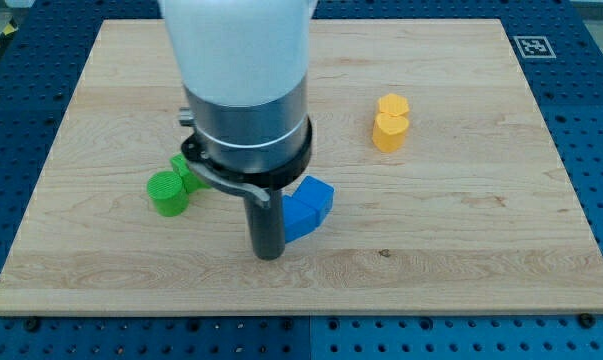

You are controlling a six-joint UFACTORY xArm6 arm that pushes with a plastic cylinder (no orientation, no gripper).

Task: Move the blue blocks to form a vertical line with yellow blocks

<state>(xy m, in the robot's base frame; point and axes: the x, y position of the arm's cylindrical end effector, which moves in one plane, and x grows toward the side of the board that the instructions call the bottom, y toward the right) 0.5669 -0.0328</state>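
Observation:
Two blue blocks [307, 207] sit touching each other near the board's middle, toward the view's bottom; their shapes are partly hidden by the rod. Two yellow blocks stand stacked in a short vertical line at the view's upper right: a hexagon-like one [392, 104] above a heart-like one [389, 132]. My tip [267, 254] rests on the board right against the lower-left side of the blue blocks. The arm's white and grey body hides the board above the tip.
Two green blocks [173, 186] lie to the view's left of the rod, one a round cylinder, the other partly hidden behind the arm. The wooden board [481, 260] lies on a blue perforated table. A marker tag [532, 45] sits at the top right corner.

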